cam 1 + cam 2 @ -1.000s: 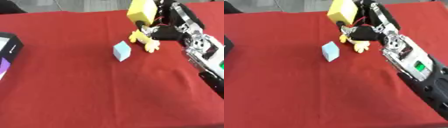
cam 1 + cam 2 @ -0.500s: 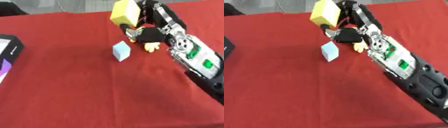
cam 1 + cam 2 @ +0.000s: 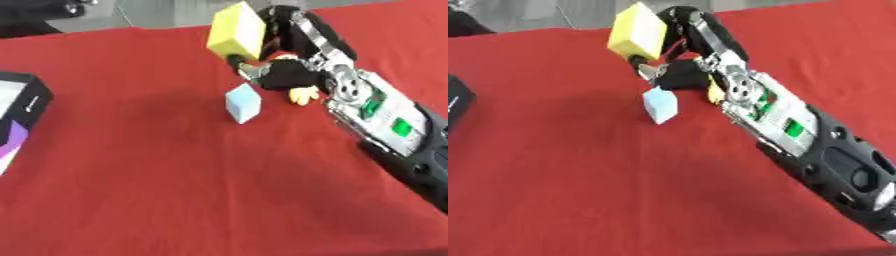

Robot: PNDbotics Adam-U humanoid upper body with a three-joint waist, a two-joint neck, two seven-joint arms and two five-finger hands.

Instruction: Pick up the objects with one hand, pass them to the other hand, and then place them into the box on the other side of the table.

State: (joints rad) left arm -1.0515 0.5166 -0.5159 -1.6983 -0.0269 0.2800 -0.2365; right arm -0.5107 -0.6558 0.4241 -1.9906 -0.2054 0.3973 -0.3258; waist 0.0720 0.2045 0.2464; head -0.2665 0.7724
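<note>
Holding yellow block (image 3: 235,33) in right hand (image 3: 289,60), fingers curled round it, raised above red table (image 3: 175,175). Pale blue cube (image 3: 242,103) just below-left of hand; yellow toy (image 3: 303,93) partly hidden beneath it. Black box (image 3: 22,102) far left.

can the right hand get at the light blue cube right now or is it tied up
Probably not yet. The right hand is curled round a yellow block, held above the red tablecloth. The light blue cube stands uncovered just below it.
</note>
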